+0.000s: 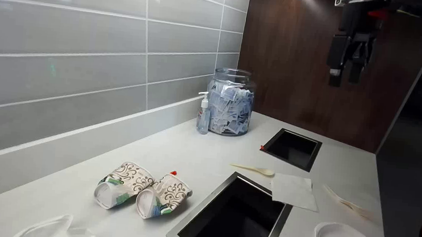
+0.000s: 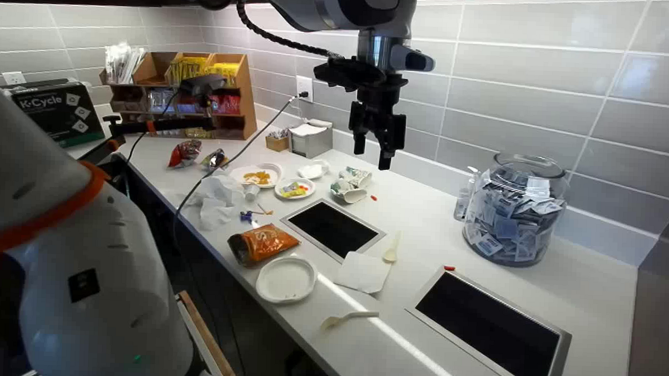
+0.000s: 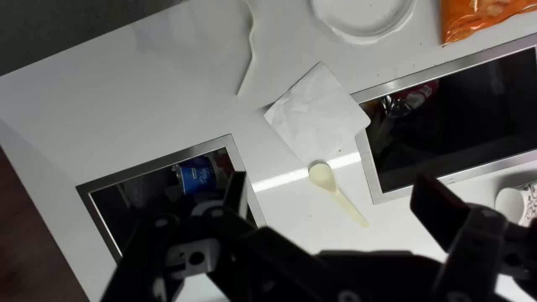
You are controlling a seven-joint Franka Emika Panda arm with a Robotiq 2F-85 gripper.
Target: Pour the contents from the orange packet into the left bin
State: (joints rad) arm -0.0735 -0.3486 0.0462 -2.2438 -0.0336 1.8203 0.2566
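1. A crinkly, shiny orange snack packet (image 2: 268,241) darkens to brown at one end.
2. The rectangular left bin (image 1: 199,209) shows black inside a silver metal rim.
3. Brown scrolls and green and blue patches decorate two crumpled white paper cups (image 1: 131,180).
4. Glossy grey rectangular wall tiles (image 1: 88,31) carry white lines.

Light-streaked counter (image 2: 418,353), glare on tiles (image 1: 88,31), end effector (image 3: 334,200) blurred in wrist view
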